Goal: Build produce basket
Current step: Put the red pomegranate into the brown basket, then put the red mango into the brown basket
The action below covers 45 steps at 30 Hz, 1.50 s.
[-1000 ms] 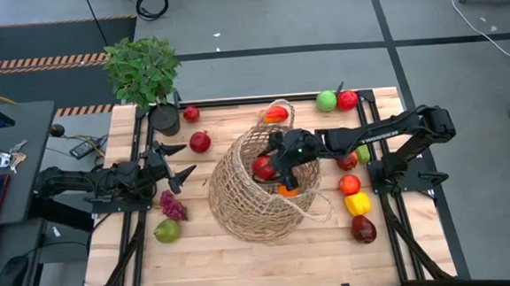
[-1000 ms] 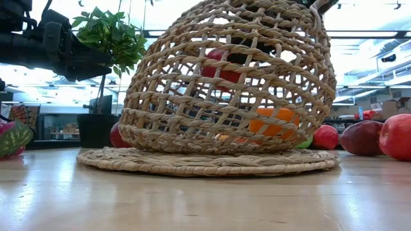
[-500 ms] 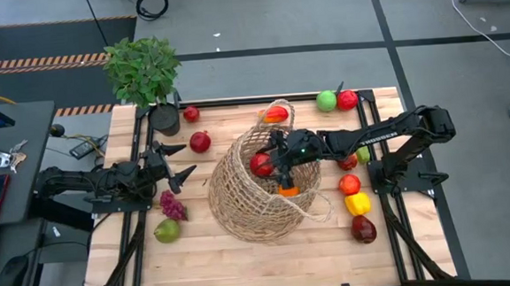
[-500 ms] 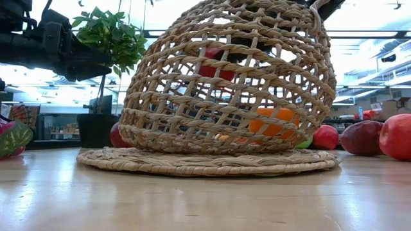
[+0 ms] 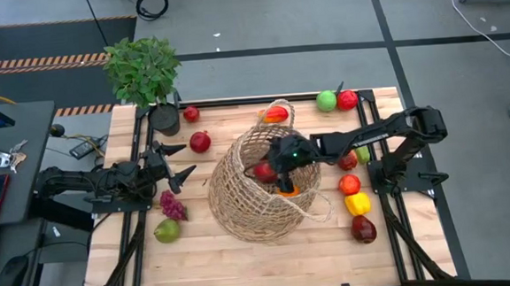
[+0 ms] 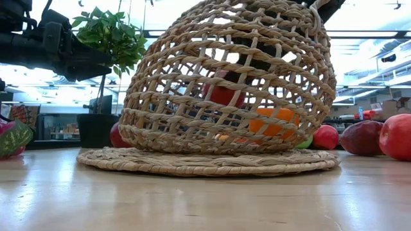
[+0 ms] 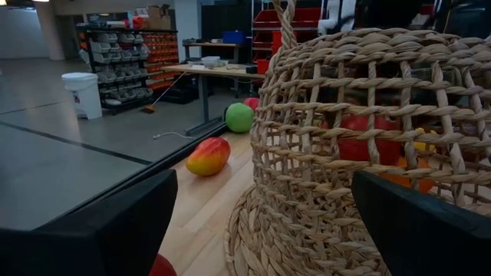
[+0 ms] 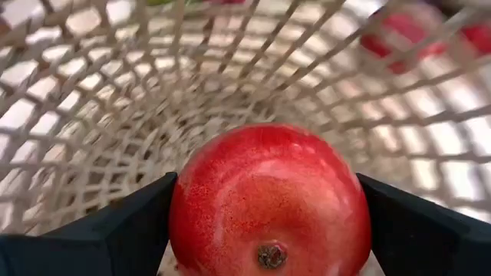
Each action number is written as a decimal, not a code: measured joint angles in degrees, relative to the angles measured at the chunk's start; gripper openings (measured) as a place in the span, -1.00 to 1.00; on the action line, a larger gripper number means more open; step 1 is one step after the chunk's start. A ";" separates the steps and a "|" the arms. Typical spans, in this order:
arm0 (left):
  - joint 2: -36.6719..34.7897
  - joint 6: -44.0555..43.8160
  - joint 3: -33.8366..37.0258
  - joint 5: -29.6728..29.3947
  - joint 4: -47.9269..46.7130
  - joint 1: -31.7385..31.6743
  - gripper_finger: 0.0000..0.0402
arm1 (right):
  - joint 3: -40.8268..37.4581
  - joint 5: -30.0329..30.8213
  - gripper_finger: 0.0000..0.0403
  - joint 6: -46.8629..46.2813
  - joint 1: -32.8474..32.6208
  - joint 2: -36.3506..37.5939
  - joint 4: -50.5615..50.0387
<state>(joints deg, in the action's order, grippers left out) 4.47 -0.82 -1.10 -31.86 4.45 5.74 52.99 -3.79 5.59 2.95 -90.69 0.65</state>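
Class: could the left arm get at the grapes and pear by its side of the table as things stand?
Probably yes. The left hand is open and holds nothing, and the grapes and pear lie on bare table just beside it, outside the basket, with nothing between them.

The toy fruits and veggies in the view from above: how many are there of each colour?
Red fruit: 7, one in the right hand
Green fruit: 3
Yellow pepper: 1
Orange fruit: 1
Red-and-orange mango: 1
Dark grapes: 1
Total: 14 seen from above
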 joint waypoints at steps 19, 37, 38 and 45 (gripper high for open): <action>0.00 0.00 0.00 0.02 0.02 0.02 0.98 | 0.04 -3.78 0.88 -6.08 1.36 -1.03 -0.66; 0.00 -0.01 0.00 0.02 0.00 0.00 0.98 | 0.04 -3.07 0.95 -7.64 1.74 -0.97 -0.71; 0.00 0.00 0.00 0.02 0.00 0.00 0.98 | 0.04 -3.10 0.96 -8.47 1.86 -0.97 -0.74; 0.00 0.00 0.00 0.01 0.00 0.01 0.98 | 0.04 -3.76 0.97 -12.51 2.81 0.12 -1.37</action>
<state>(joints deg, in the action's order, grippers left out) 4.47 -0.82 -1.10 -31.84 4.45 5.75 53.04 -7.55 -6.92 5.77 -90.57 -0.72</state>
